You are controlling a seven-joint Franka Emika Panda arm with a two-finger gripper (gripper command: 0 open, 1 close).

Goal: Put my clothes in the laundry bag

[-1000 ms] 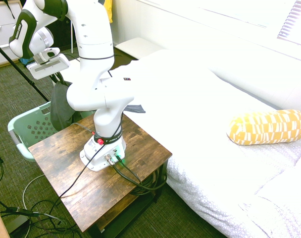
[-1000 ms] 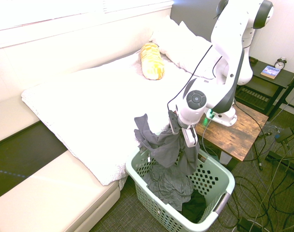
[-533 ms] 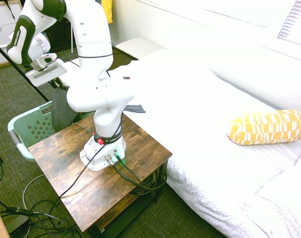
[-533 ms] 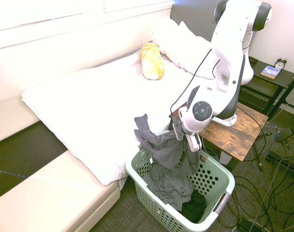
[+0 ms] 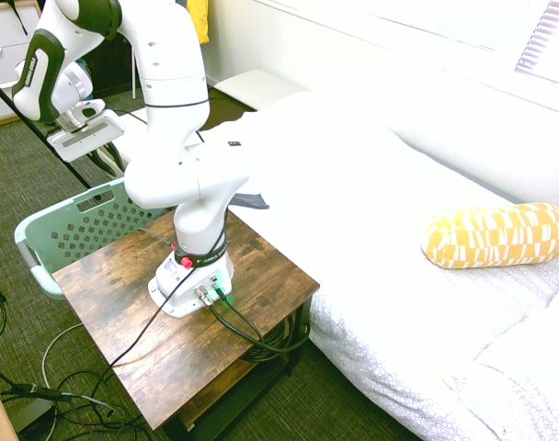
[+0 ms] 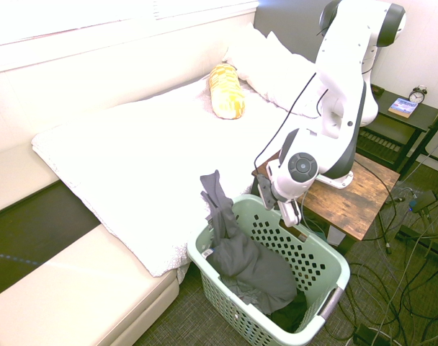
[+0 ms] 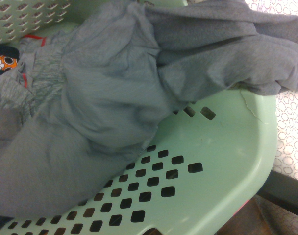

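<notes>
White-covered bed (image 6: 132, 158) at left, dark grey fabric clothes (image 6: 251, 263) lying in the pale mint-green perforated plastic laundry basket (image 6: 327, 270), one end draped over its left rim, gripper (image 6: 280, 207) above the far rim, empty, opening unclear, wooden counter (image 6: 356, 191) right

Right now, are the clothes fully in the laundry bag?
Mostly in: the clothes lie inside the laundry bag, one end draped over its rim.

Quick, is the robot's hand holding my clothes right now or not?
Gripper: holding nothing; the clothes lie in the laundry bag. Open or shut cannot be told.
</notes>
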